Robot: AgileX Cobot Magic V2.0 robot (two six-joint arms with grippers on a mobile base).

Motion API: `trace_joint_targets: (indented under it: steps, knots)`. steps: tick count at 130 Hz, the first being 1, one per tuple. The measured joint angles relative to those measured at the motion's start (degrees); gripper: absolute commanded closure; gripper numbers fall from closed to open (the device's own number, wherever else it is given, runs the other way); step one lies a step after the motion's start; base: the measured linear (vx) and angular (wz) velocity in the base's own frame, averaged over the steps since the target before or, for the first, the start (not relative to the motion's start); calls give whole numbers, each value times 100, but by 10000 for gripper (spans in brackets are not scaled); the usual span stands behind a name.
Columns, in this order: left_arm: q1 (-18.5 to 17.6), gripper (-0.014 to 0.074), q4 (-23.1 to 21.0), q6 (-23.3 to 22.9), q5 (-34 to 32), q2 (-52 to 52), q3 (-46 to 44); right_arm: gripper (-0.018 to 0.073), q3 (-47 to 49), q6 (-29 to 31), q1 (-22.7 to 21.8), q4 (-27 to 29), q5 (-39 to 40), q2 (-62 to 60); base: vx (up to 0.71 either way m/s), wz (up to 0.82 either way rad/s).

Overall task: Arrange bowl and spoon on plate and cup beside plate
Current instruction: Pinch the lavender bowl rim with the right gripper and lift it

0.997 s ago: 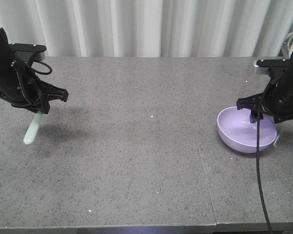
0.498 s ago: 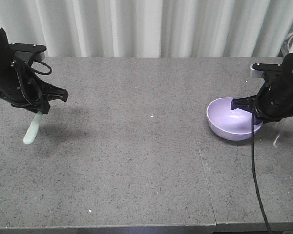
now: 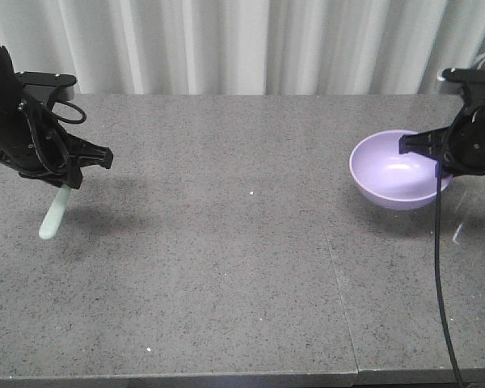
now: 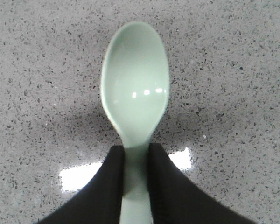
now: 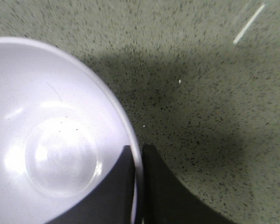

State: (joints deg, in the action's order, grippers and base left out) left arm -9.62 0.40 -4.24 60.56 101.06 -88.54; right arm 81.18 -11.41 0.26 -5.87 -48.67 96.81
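Observation:
A pale mint-green spoon [image 3: 53,215] hangs scoop-down at the far left, its handle clamped in my left gripper [image 3: 65,187]. The left wrist view shows the scoop [image 4: 135,88] above the speckled table, with the black fingers [image 4: 109,182] tight on both sides of the handle and the left gripper [image 4: 135,151] shut. At the far right my right gripper [image 3: 438,167] is shut on the rim of the lavender bowl [image 3: 396,171], held off the table. In the right wrist view the bowl [image 5: 51,140] fills the left, and my right gripper [image 5: 137,151] pinches its rim. The plate and the cup are out of view.
A grey speckled table [image 3: 226,242] spans the front view, with a seam [image 3: 331,259] running down its right part. White curtains [image 3: 242,44] hang behind. A black cable [image 3: 440,275] dangles from the right arm over the table's right side.
My right gripper has lifted the bowl off the table and carried it up and slightly right, tilting it a little. The left arm and spoon have not moved.

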Motion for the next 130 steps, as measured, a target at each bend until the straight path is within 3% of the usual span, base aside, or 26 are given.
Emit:
trace_joint_targets:
  steps: [42,130]
  knots:
    - [0,604,0,0,0,0,0,564,0,10,0,-6,-147,-678,0,0]
    - [0,604,0,0,0,0,0,564,0,16,0,-94,-527,-719,0,0]
